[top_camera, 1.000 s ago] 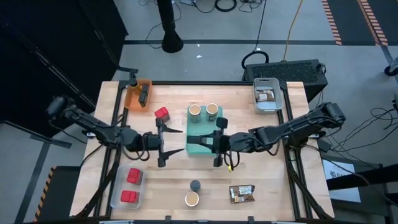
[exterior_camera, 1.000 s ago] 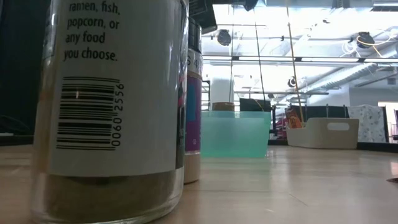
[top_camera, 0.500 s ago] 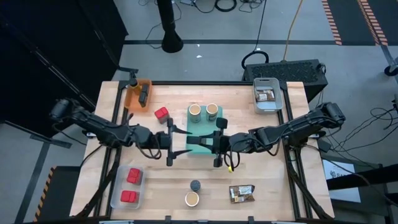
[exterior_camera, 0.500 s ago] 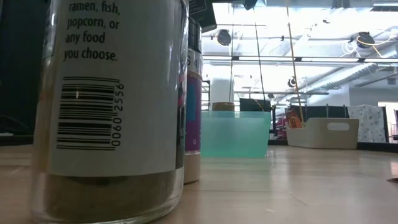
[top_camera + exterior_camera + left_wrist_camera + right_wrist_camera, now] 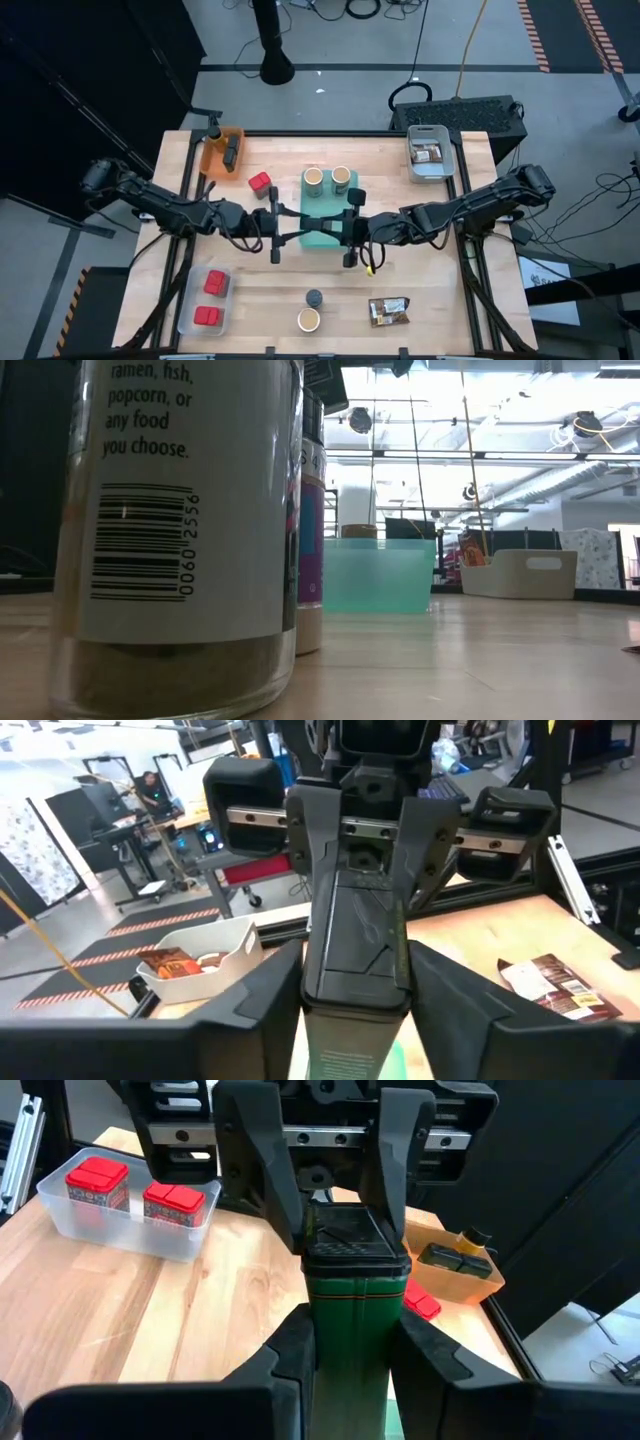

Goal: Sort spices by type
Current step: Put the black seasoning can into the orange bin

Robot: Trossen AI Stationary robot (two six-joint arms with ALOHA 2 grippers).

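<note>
A green spice container [image 5: 350, 1330] with a black cap [image 5: 352, 1240] hangs roughly upright over the near left part of the teal tray [image 5: 318, 205]. It is between my two grippers, which face each other. My right gripper [image 5: 352, 1350] [image 5: 335, 228] is shut on its green body. My left gripper [image 5: 355, 970] [image 5: 290, 228] has its fingers against the cap [image 5: 355, 940]. Two tan jars [image 5: 314, 178] [image 5: 341, 177] stand in the teal tray. My left gripper pinches the black cap's two opposite sides [image 5: 310, 1230] between its two fingers. It comes level from the table's left, across the container. My right gripper pinches the green body [image 5: 350, 1310] between its two fingers, coming from the table's right. The container is roughly upright, cap up, clear of the tray.
A red box [image 5: 260, 183] lies left of the teal tray. An orange bin [image 5: 222, 148] is at the far left, a clear tray [image 5: 208, 300] with red boxes at the near left, and a grey tray [image 5: 428, 152] with packets at the far right. A black jar [image 5: 314, 298], a tan jar [image 5: 308, 320] and a packet [image 5: 389, 311] sit near the front edge.
My left gripper has moved toward the table's right, up to the container that the right gripper holds. Its fingers have closed from wide apart onto the black cap. The right gripper and the container have kept still.
</note>
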